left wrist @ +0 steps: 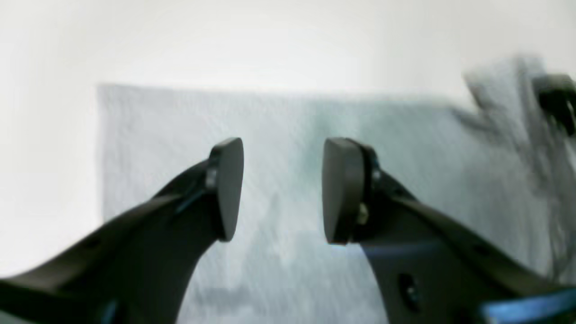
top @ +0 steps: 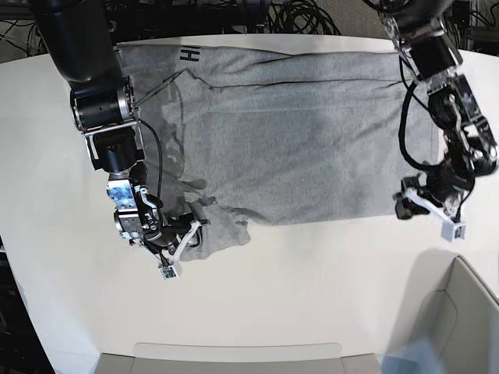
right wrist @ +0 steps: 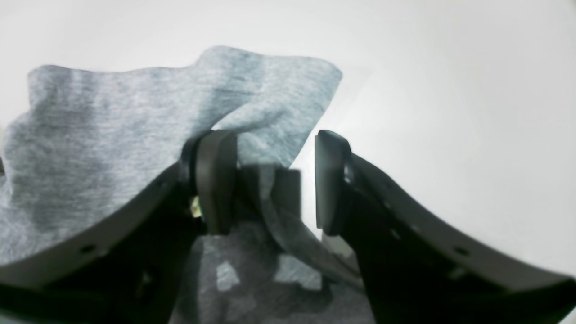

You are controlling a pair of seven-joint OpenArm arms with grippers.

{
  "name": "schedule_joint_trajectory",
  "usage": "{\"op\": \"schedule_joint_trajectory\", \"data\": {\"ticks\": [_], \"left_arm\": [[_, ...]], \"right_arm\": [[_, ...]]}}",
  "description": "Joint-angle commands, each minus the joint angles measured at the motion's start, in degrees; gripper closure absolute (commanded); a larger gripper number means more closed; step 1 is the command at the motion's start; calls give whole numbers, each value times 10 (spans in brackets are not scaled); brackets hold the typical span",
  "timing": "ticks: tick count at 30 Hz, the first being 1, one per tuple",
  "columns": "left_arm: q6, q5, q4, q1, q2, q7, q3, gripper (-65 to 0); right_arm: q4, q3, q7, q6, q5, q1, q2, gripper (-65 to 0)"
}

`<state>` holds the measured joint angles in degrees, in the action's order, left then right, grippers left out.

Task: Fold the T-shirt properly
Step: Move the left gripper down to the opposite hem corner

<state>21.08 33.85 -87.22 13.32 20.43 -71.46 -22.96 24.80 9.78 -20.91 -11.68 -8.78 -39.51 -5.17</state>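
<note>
The heather-grey T-shirt (top: pixel 296 140) lies spread flat across the white table (top: pixel 312 288), with a bit of black lettering (top: pixel 189 54) showing at a turned-over edge at the back left. My right gripper (top: pixel 195 232) is at the rumpled sleeve on the front left. In the right wrist view it (right wrist: pixel 274 184) is open, with a loose fold of the T-shirt (right wrist: pixel 112 135) lying between and behind the fingers, unclamped. My left gripper (top: pixel 405 206) is at the shirt's front right corner. It (left wrist: pixel 283 191) stands open over the flat T-shirt (left wrist: pixel 180 126), holding nothing.
A grey bin (top: pixel 464 312) sits at the front right corner, and a flat grey tray edge (top: pixel 234 357) runs along the front. Black cables (top: pixel 296 15) lie behind the table. Bare white tabletop stretches in front of the shirt.
</note>
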Motion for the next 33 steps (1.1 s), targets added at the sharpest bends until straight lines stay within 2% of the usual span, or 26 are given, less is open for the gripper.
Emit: {"op": "schedule_joint_trajectory", "data": {"ticks": [1,6,9,13,17,23,26,31,33], "left_arm": [[9,7,42,26,27,21,3,-293],[81,7,230,91,102,125,96,-293],[115,7,308,117,125,175,134,-294],[123,7,398,142,139,227,138,-294],[123,6,431,145,147,260,144,-295],[125,-36,486,168,146,297,183,-295],[150,-46,526,183,145,310,190,-295],[154,-48,632,221,147,362,192,-295],[155,-48,641,223,157,373,192,-295]], "right_arm": [[1,1,-23,-2,6,-10,-1,-279],[1,1,-23,-2,7,-11,-1,-279],[1,1,-23,-2,7,-12,-1,-279],[1,1,-21,-2,7,-12,-1,-279],[1,1,-21,-2,7,-11,-7,-279],[0,1,-20,-2,7,-11,-9,-279],[0,1,-21,-2,7,-11,-9,-279],[0,1,-22,-2,7,-10,-9,-279],[0,1,-22,-2,7,-10,-9,-279]]}}
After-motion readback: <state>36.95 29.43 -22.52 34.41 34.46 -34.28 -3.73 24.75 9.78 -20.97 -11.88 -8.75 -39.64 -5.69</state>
